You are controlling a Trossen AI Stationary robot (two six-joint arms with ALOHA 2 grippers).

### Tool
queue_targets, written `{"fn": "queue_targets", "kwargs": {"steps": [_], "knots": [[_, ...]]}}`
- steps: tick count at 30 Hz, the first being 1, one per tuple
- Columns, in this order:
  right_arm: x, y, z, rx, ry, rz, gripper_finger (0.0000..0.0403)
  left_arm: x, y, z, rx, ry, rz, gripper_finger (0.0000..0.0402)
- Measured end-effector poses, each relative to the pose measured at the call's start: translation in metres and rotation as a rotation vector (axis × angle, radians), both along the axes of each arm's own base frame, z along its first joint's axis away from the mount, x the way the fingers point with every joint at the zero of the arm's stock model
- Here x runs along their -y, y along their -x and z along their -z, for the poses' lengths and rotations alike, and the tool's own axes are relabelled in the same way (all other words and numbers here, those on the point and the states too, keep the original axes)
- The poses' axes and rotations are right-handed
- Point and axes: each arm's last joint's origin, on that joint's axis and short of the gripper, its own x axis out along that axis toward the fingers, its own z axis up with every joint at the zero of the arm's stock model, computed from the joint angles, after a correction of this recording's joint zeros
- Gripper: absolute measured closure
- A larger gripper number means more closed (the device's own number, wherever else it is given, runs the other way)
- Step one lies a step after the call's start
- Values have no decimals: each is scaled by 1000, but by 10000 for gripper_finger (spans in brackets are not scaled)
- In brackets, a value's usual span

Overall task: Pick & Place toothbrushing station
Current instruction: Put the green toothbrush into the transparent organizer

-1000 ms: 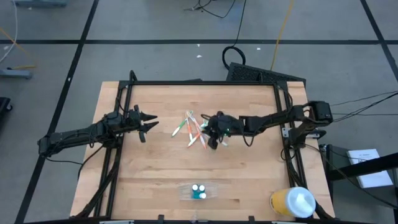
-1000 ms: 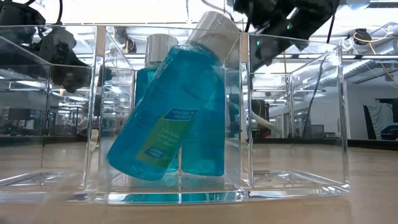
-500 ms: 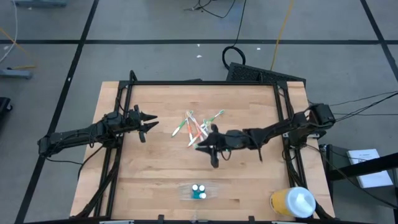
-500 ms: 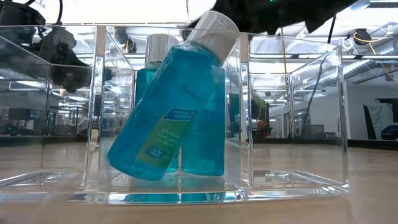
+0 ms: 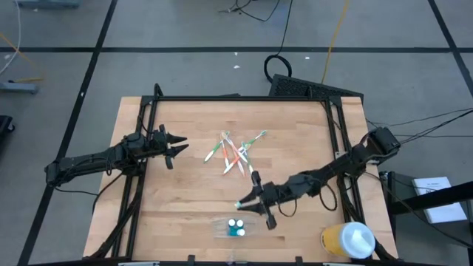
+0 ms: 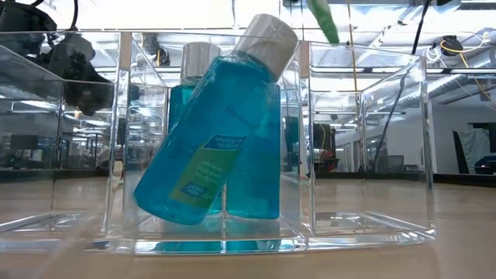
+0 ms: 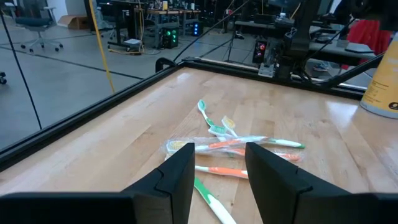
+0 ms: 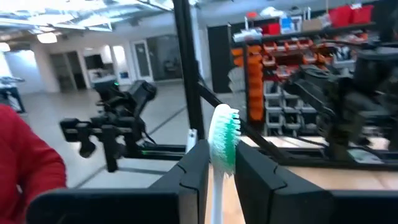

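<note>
Right gripper [image 5: 260,199], clamped on a green-and-white toothbrush [image 5: 247,193] held roughly crosswise, just beside the clear toothbrushing station [image 5: 236,227] at the table's near edge, far closer than the open, empty left gripper [image 5: 174,145] near the left edge.

The only lettering in view stands on the green-and-blue label of the tilted blue mouthwash bottle with a white cap [image 6: 213,132], which leans inside the see-through plastic holder [image 6: 364,139]; its print is too small and blurred to read. A few fainter lines run up the bottle's side above that label, equally unreadable. No other text, brand, number or sign can be made out.
</note>
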Motion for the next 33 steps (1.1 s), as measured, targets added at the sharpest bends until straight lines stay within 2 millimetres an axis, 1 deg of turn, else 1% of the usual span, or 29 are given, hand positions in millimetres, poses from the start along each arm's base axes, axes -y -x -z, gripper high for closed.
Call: {"fn": "queue_targets", "kwargs": {"steps": [3,10,14,24,29,33], "knots": [[-11,0,6,37,-21,-27,348,0,0,0,0,0,0,254],[-24,-5,26,97,-88,-59,348,0,0,0,0,0,0,254],[-28,-7,37,67,-112,-72,348,0,0,0,0,0,0,254],[-41,-6,55,18,-112,-106,348,0,0,0,0,0,0,254],[-42,-7,60,1,-99,-105,348,0,0,0,0,0,0,254],[-43,-7,65,-45,-75,-103,348,0,0,0,0,0,0,254]]}}
